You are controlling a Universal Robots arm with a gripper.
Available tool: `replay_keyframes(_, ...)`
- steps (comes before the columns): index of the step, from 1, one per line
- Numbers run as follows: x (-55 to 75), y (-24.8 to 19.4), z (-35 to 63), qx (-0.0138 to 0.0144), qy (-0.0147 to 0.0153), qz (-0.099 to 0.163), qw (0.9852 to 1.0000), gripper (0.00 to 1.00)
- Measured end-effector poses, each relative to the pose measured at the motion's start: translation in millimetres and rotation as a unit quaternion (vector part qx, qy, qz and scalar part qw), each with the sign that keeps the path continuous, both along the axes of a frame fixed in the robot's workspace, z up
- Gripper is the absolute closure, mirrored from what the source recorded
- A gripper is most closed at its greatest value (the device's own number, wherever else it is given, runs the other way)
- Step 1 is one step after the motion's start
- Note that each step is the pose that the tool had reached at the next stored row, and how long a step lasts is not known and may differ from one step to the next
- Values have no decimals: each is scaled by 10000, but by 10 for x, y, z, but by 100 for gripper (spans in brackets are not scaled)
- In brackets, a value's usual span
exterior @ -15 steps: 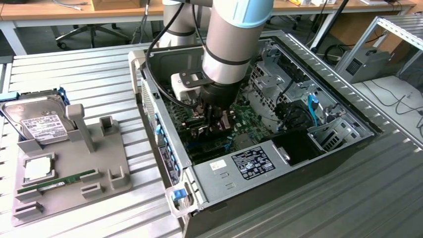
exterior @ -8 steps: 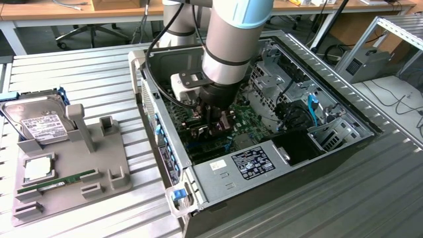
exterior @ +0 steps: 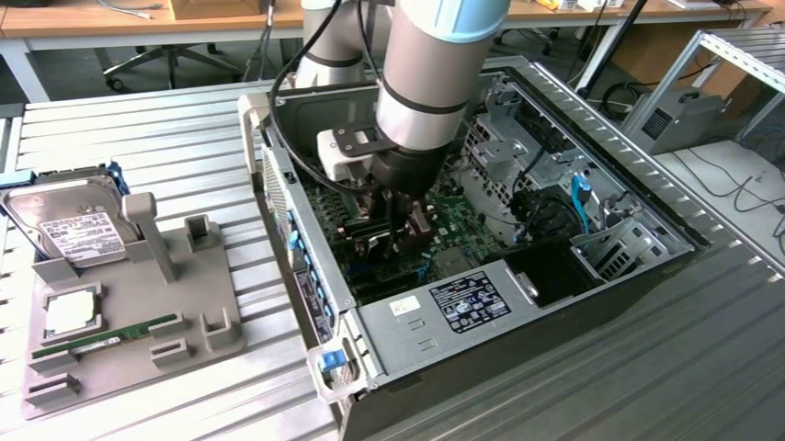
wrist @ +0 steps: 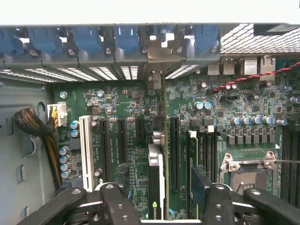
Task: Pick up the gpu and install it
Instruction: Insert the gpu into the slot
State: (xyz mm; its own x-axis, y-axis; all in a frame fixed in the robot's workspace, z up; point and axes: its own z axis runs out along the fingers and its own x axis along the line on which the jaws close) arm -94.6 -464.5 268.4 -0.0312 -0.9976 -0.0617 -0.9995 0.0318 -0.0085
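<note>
We find the gpu standing on edge in a slot of the motherboard, inside the open computer case, so by our reading the pick-up is done and the card is at least set into place. Whether it is pressed fully home we cannot tell from these views. The gripper hangs directly above the card with its fingers spread apart on either side, gripping nothing. In the wrist view the card shows as a thin strip seen from above, one face dark and the other pale. Its long axis runs along the slot, parallel to the neighbouring black expansion slots, and one end points toward the rear wall of the case, where the silver bracket sits among the blue slot clips. On the exterior view's left, the grey parts holder carries a hard drive and a green RAM stick.
</note>
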Motion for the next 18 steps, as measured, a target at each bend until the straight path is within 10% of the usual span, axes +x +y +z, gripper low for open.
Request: replay_keyframes(18,1,85,552,-33,-3,1,10000,36)
